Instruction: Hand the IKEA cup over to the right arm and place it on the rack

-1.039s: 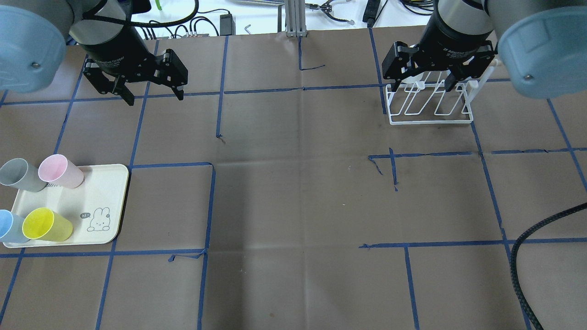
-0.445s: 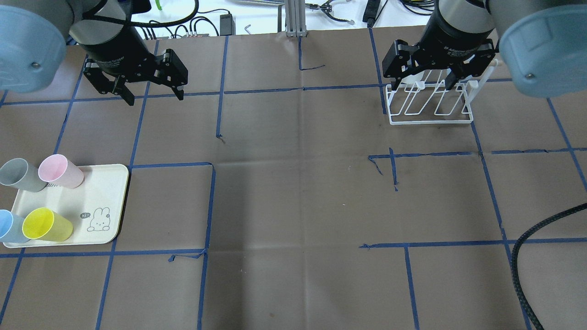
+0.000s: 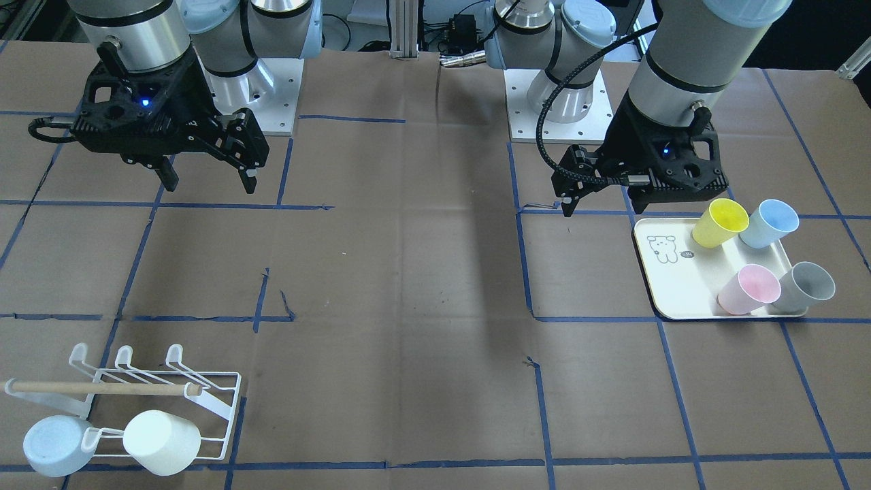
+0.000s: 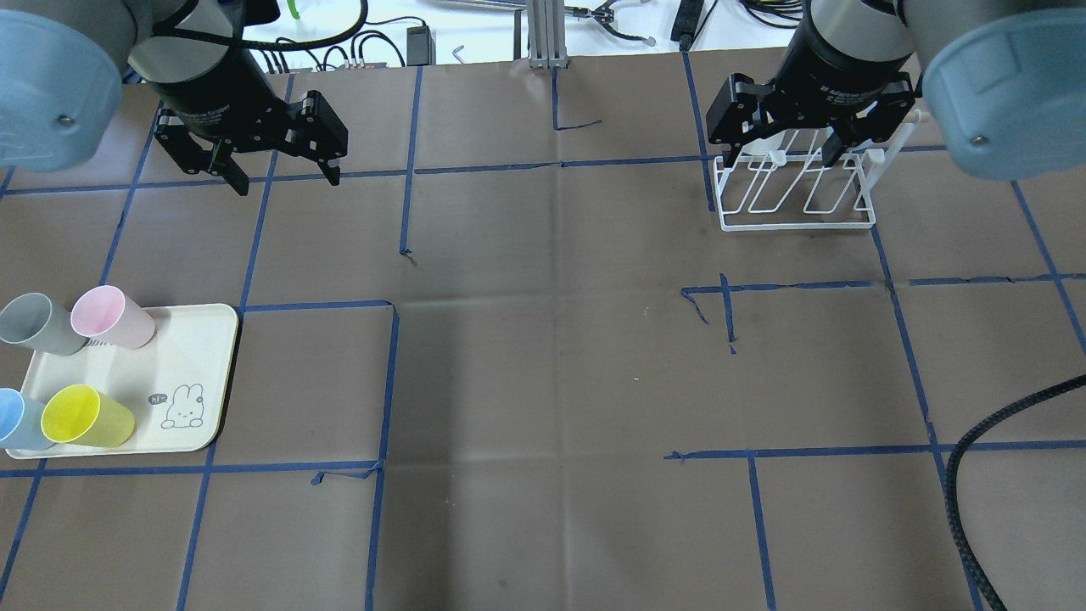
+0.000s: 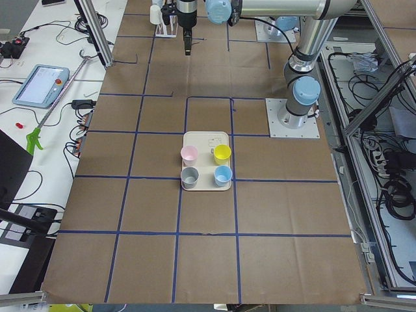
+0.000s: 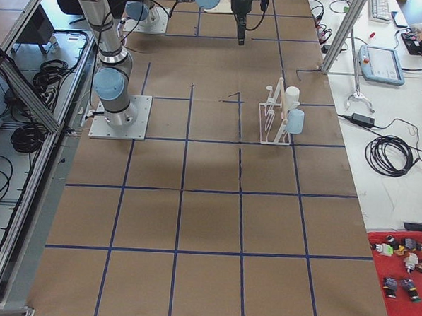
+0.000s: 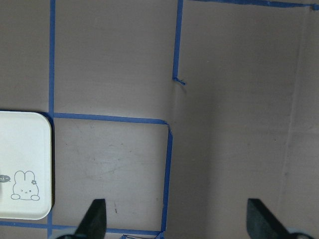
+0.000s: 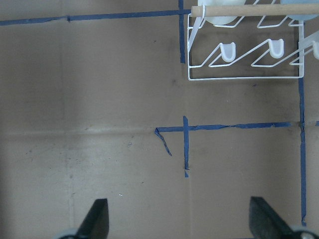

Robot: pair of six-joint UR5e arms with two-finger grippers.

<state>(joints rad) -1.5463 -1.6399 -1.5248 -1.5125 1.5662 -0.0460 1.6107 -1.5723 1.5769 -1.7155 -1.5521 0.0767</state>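
Observation:
Four cups stand on a cream tray (image 4: 199,356) at the near left: pink (image 4: 110,316), grey (image 4: 38,323), yellow (image 4: 85,416) and blue (image 4: 15,420). My left gripper (image 4: 288,182) hangs open and empty above the table, to the right of the tray. Its fingertips (image 7: 94,219) frame bare paper, with the tray's corner (image 7: 25,164) at the left. The white wire rack (image 4: 797,199) with its wooden dowel (image 3: 102,388) stands at the far right. It holds a white cup (image 3: 162,441) and a pale blue cup (image 3: 54,446). My right gripper (image 4: 782,159) hangs open and empty short of the rack (image 8: 244,55).
Brown paper with blue tape lines covers the table (image 4: 551,339). A black braided cable (image 4: 976,475) loops in at the near right. Cables and tools lie beyond the far edge (image 4: 382,42). The arm bases (image 3: 544,88) stand at the robot's side.
My right gripper has not moved. The left gripper, the cups and the rack have not moved.

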